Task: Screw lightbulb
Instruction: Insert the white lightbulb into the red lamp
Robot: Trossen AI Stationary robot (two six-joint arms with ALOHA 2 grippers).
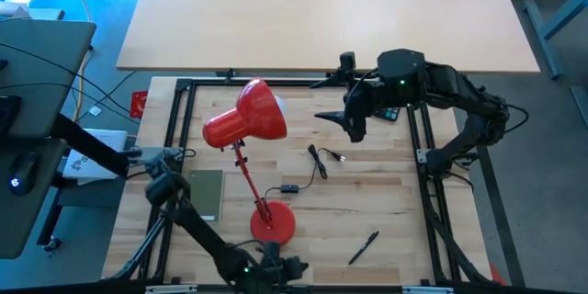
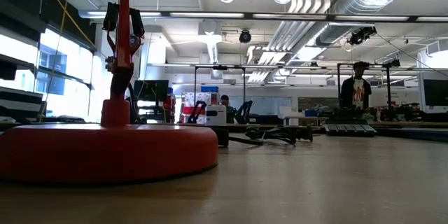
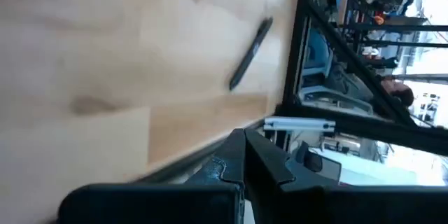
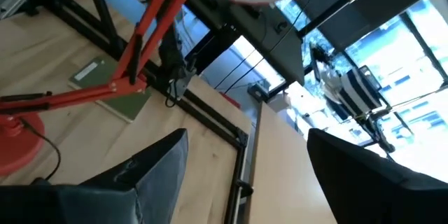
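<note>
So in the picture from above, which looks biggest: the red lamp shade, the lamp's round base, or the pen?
1. Red lamp shade, raised nearer the camera, which may flatter it.
2. Round lamp base.
3. Black pen, thinnest.

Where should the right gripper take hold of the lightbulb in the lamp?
Probably on the white dome of the lightbulb, the only part showing at the mouth of the red shade; its base is hidden inside. Come from the mouth side, where the open right gripper is, in line with the shade.
</note>
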